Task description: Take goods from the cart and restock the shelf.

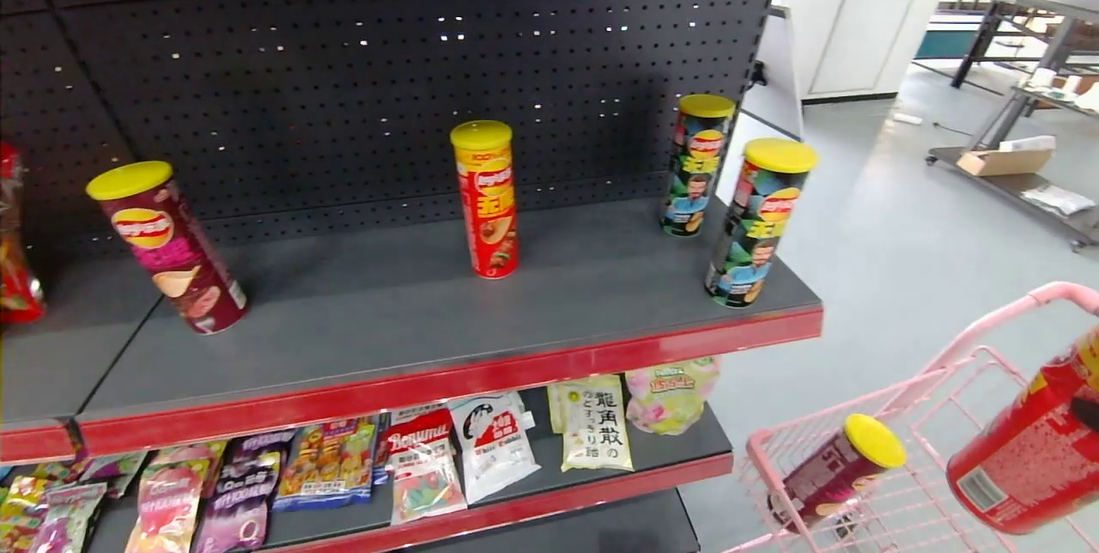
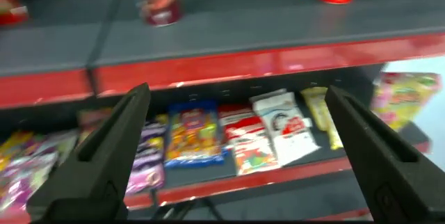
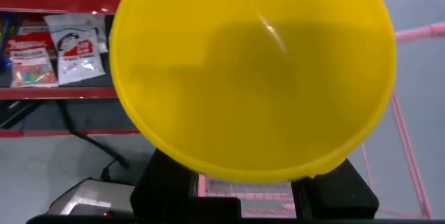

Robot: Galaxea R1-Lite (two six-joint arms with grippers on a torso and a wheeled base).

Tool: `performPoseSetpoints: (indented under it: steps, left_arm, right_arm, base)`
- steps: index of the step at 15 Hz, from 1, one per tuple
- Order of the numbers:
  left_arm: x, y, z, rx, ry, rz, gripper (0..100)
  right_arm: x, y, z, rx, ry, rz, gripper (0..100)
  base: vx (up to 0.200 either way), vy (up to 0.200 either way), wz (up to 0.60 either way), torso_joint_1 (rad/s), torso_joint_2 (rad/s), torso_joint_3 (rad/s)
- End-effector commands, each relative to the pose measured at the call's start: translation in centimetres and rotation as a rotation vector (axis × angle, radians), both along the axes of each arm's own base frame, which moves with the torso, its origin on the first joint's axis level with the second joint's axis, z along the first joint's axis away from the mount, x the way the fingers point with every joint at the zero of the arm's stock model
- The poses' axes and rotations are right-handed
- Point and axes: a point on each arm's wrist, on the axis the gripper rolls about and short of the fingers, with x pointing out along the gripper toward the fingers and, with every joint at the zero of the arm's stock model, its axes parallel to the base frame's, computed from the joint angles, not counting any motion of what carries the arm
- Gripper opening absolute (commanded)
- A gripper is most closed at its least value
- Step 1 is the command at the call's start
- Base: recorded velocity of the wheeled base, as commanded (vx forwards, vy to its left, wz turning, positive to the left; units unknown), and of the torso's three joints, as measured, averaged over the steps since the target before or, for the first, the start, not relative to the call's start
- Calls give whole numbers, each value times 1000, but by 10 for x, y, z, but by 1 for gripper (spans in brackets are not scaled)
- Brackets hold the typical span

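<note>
My right gripper (image 3: 247, 190) clamps the red can (image 1: 1022, 458) above the cart (image 1: 987, 331), ready for the shelf (image 1: 386, 300); my left gripper (image 2: 240, 161) stands open, empty.

Upper shelf (image 1: 412, 312): a maroon can (image 1: 167, 248) at left, a centre can (image 1: 487, 201) in red and yellow, and two multicoloured cans at right, the rear can (image 1: 697, 167) by the pegboard and the front can (image 1: 760, 227) near the edge. Lower shelf (image 1: 670, 450): a row of snack bags (image 1: 412, 467). Lower right: a pink cart (image 1: 987, 338) holding a dark can (image 1: 837, 467), with a large red can (image 1: 1026, 450) above it.
</note>
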Motion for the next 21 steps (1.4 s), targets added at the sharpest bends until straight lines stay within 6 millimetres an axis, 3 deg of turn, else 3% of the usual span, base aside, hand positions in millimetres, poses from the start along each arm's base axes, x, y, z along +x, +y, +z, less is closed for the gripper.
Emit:
performPoseSetpoints:
  steps: [1, 2, 4, 7, 10, 15, 18, 21]
  left_arm:
    - [0, 0, 0, 0, 0, 0, 100]
    - [0, 0, 0, 0, 0, 0, 100]
    - [0, 0, 0, 0, 0, -2, 100]
    - [0, 0, 0, 1, 0, -2, 100]
    - [0, 0, 0, 1, 0, -2, 100]
    - [0, 0, 0, 1, 3, -5, 100]
    - [11, 0, 2, 5, 139, -20, 100]
    - [10, 0, 4, 56, 123, -122, 100]
  right_arm:
    - [-20, -5, -8, 11, -50, 3, 0]
    - [-25, -6, -9, 15, -63, 3, 0]
    - [-55, -14, -26, 2, -155, 34, 0]
    - [-73, -19, -36, 24, -222, 47, 0]
    - [-82, -21, -47, 32, -252, 56, 0]
    - [-95, -25, -70, 34, -301, 36, 0]
    - [-97, -26, -71, 27, -311, 7, 0]
    - [-98, -26, -84, 33, -312, 17, 0]
  base:
    - [0, 0, 0, 0, 0, 0]
    - [0, 0, 0, 0, 0, 0]
    - [0, 0, 0, 0, 0, 0]
    - [200, 0, 0, 2, -6, 1]
    - [200, 0, 0, 1, -1, 2]
    - [0, 0, 0, 0, 0, 0]
    - [0, 0, 0, 0, 0, 0]
    - [0, 0, 0, 0, 0, 0]
